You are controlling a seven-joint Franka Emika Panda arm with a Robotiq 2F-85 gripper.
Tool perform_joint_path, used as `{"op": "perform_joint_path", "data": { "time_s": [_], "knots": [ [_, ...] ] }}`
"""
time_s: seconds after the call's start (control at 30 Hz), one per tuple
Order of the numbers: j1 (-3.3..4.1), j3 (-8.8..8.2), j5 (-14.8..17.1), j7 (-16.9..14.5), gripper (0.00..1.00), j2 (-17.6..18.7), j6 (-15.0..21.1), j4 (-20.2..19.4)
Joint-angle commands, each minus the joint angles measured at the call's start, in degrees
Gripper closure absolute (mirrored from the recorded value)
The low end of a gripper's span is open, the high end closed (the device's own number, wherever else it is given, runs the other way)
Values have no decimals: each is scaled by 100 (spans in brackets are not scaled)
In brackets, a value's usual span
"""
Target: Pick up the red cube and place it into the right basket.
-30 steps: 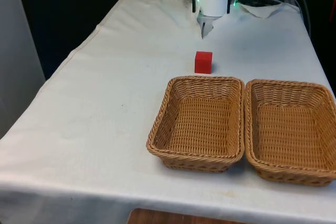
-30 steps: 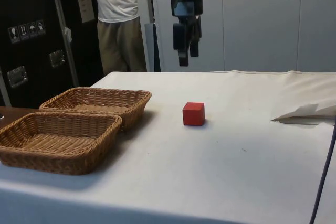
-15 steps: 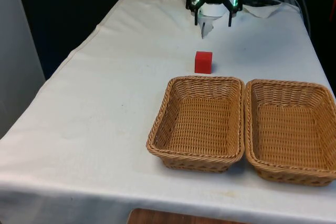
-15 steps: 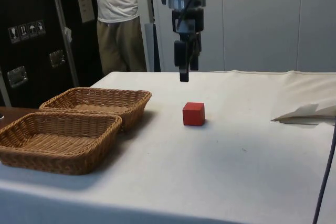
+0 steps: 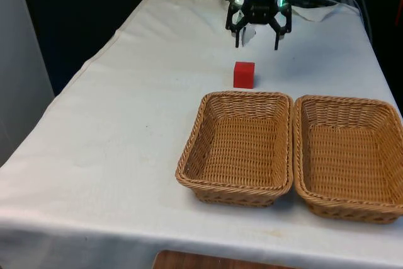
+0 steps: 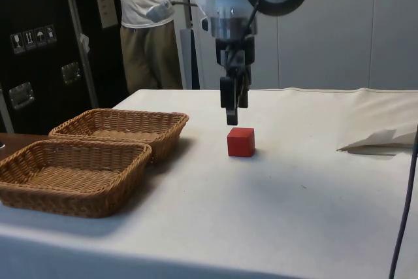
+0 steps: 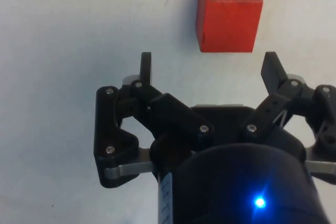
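The red cube (image 5: 244, 74) rests on the white cloth just beyond the left basket's far rim; it also shows as the cube (image 6: 241, 142) and the cube (image 7: 229, 16). My gripper (image 5: 257, 47) hangs open above the table, a little behind the cube and above it, fingers pointing down with nothing between them. From the side, the gripper (image 6: 231, 121) has its tips just over the cube's top edge. In the wrist view the gripper (image 7: 209, 65) is spread wide, the cube lying ahead of the fingertips. The right basket (image 5: 388, 113) stands on the front view's right.
A second wicker basket (image 5: 211, 102) sits beside the right one, touching it, directly in front of the cube. A folded white paper (image 6: 382, 140) lies farther back on the cloth. A person (image 6: 148, 24) stands behind the table's far side.
The gripper has come almost straight down near the cube, from higher up to just above and behind it. The cube has not moved.
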Motion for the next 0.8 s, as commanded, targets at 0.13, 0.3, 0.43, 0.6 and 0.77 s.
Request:
{"op": "perform_joint_path", "data": {
  "time_s": [0.13,0.3,0.43,0.6,0.77],
  "knots": [
    [6,29,138,-86,0,-23,46,-34],
    [-17,6,132,-120,0,23,103,-52],
    [-29,-57,6,-69,0,120,80,-11],
    [-86,0,476,-476,0,435,390,-6],
    [-109,11,768,-751,0,688,521,74]
  ]
}}
